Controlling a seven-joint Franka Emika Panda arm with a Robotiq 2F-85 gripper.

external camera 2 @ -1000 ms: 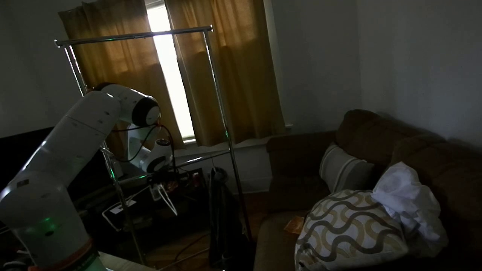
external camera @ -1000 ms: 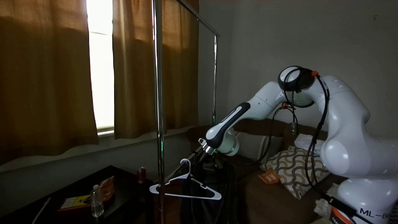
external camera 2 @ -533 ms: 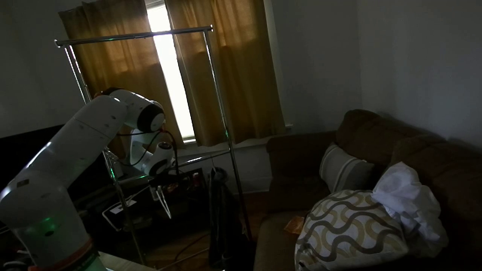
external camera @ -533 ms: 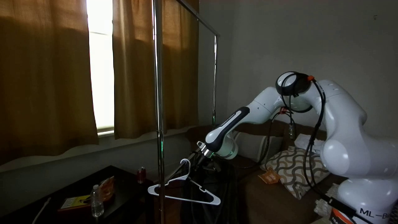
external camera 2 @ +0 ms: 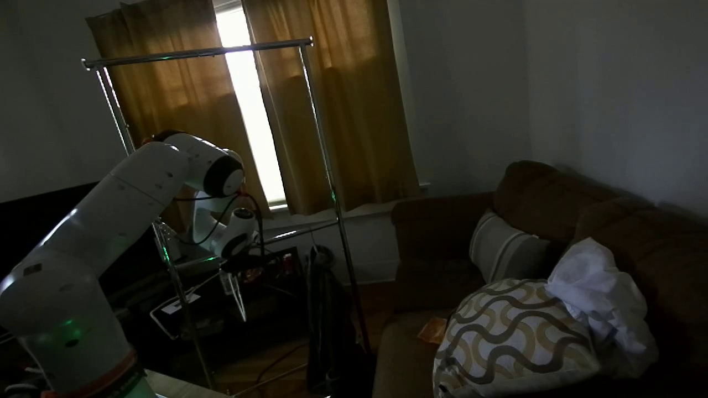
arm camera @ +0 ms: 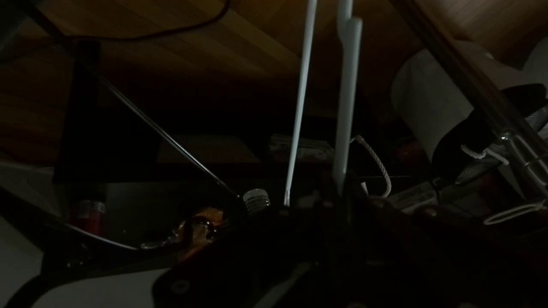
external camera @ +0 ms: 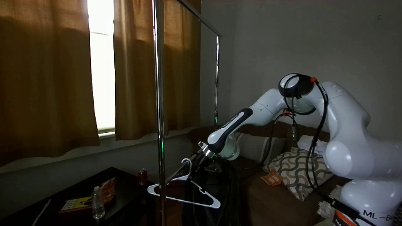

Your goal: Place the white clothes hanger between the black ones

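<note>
The white clothes hanger (external camera: 216,204) hangs tilted beside the rack's near post, its right end lower than its left. Its hook overlaps the low rail in an exterior view; whether it rests on it I cannot tell. My gripper (external camera: 192,176) is at the hanger's upper shoulder, below the hook. In the wrist view a bar of the white hanger (arm camera: 347,94) runs in between the dark fingers of the gripper (arm camera: 340,188), which is shut on it. The black ones cannot be made out in the dimness. A dark garment (external camera 2: 330,315) hangs from a thin hook on the rail.
The chrome rack's near post (external camera: 159,94) stands in front of the hanger. A dark side table (external camera: 121,191) carries a bottle (external camera: 98,204), a red can (external camera: 143,176) and an orange packet (external camera: 108,190). A brown sofa with patterned pillows (external camera 2: 511,337) stands to the side.
The arm has come down a little and the jaws have shut on the hanger. The hanger has shifted slightly to the left in an exterior view, and its right end has dipped.
</note>
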